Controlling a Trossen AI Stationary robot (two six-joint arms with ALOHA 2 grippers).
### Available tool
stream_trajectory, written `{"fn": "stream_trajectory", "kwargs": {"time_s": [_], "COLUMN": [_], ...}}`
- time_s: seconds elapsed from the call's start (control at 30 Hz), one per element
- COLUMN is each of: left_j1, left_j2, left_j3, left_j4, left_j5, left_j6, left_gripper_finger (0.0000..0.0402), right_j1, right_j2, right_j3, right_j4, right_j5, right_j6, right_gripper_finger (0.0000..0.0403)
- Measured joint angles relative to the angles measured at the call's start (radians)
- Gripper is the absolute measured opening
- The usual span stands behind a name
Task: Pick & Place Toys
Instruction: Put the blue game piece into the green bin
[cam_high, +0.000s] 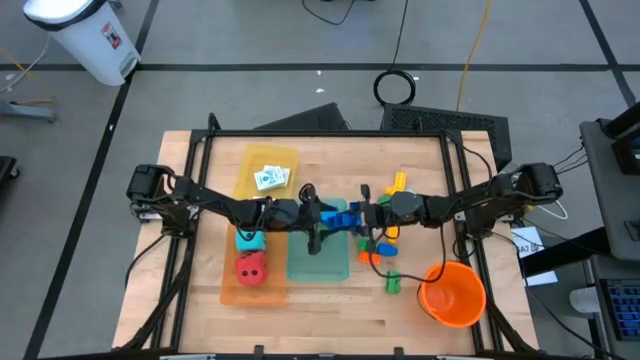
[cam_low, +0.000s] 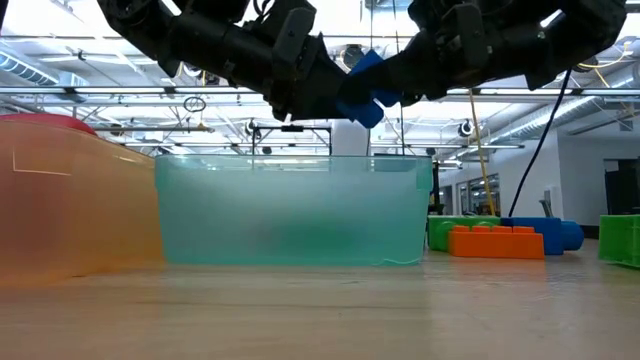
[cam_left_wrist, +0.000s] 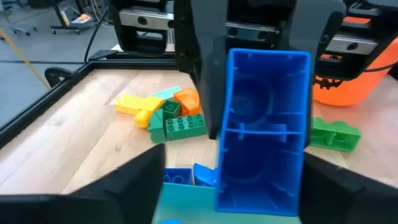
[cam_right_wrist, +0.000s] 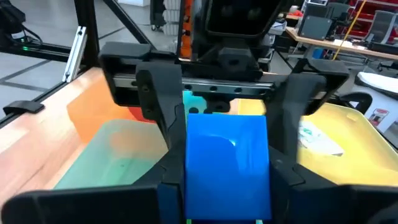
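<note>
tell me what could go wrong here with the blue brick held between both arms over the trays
1. The right tool grips the blue brick while the left tool brackets it, not yet clamped; releasing early could drop it.
2. It hangs above the teal tray near the rim, so a drop might bounce out.

Both arms meet mid-table, left end effector (cam_high: 322, 216) facing right end effector (cam_high: 352, 216).

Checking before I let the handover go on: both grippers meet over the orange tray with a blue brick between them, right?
Not quite. The left gripper and right gripper do meet with the blue brick between them, but over the teal tray, not the orange tray. The high view shows it; the low view has the brick above the teal walls.
</note>
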Motion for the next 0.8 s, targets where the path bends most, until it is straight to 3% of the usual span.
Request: {"fn": "stream_trajectory", "kwargs": {"time_s": [0.2, 0.23, 0.43, 0.67, 0.8], "left_j1": [0.0, -0.001, 0.002, 0.003, -0.006], "left_j2": [0.0, 0.0, -0.019, -0.11, -0.113], "left_j3": [0.0, 0.0, 0.002, 0.0, -0.001], "left_j4": [0.003, 0.003, -0.013, -0.342, -0.489], "left_j5": [0.012, 0.013, 0.022, 0.045, 0.182], "left_j6": [-0.004, -0.001, 0.008, -0.045, -0.096], "left_gripper_finger": [0.014, 0.013, 0.0132, 0.0132, 0.0132], "right_j1": [-0.002, -0.001, -0.001, 0.0, 0.0], "right_j2": [0.0, 0.0, -0.065, -0.273, -0.354], "right_j3": [0.0, 0.0, 0.003, 0.0, 0.0], "right_j4": [-0.001, -0.004, -0.097, -0.373, -0.438], "right_j5": [0.005, 0.006, 0.028, 0.054, 0.054], "right_j6": [0.006, 0.01, 0.011, 0.008, 0.009], "right_gripper_finger": [0.0105, 0.0106, 0.0134, 0.017, 0.0175]}}
